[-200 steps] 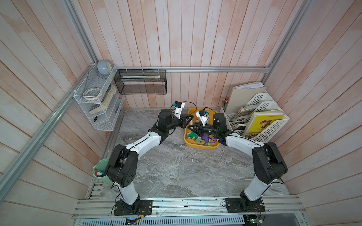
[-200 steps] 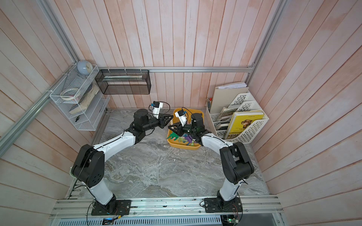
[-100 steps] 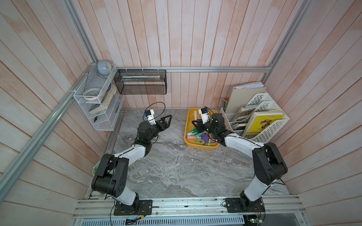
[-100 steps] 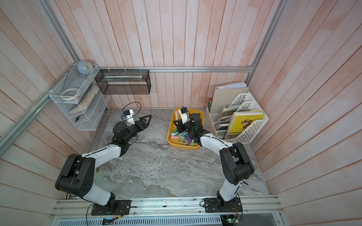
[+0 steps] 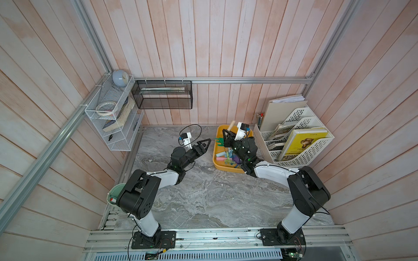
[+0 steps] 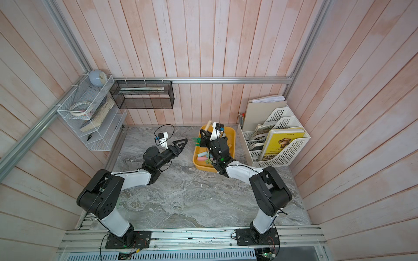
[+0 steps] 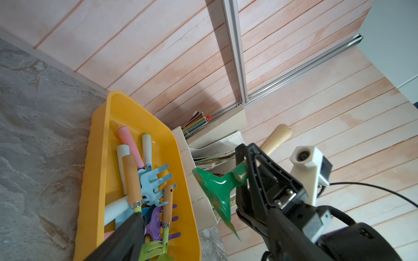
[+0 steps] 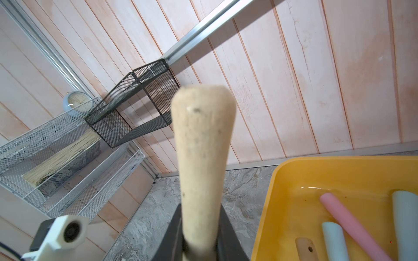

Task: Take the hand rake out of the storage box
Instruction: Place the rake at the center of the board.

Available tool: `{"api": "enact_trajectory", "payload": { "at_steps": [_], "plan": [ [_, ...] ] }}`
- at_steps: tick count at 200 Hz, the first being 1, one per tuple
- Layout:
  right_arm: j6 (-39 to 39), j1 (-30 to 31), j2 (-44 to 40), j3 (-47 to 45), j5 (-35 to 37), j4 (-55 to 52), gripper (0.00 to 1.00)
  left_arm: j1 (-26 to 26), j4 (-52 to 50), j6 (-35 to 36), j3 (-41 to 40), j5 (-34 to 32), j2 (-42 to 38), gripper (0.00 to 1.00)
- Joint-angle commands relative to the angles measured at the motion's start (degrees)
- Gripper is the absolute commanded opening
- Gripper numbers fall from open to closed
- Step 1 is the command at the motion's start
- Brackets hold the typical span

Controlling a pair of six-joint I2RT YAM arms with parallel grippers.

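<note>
- Green-headed hand rake (image 7: 217, 187), wooden handle: your right pincer (image 7: 245, 163) is clamped on it near the head.
- It hangs above the yellow storage box (image 7: 99, 158) rim, clear of the other tools (image 7: 153, 185).
- Left pincer (image 5: 204, 144) wide, empty, over the table (image 5: 203, 192).
- Remaining, likely: clear the rim, set it down.

- The storage box (image 7: 97, 146) reads to me as glossy yellow plastic — smooth, with highlights.
- The hand rake (image 7: 218, 187): pale, matt wooden handle; shiny green head.
- The desk (image 5: 203, 198): I see a grey, veined, stone-like matt surface.
- The black basket (image 8: 156, 90) — fine metal mesh.
</note>
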Motion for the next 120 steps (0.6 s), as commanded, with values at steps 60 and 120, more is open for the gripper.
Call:
{"api": "enact_trajectory", "payload": {
  "at_steps": [60,120],
  "plan": [
    [-7.5,2.8,4.8,-2.4,8.2,17.9,0.0,-3.3,-7.4,0.2,8.0,3.8,2.5,0.68],
    [-7.1,3.1,5.6,-3.8,5.7,22.2,0.0,-3.6,-18.8,5.6,12.6,2.8,2.8,0.43]
  ]
}}
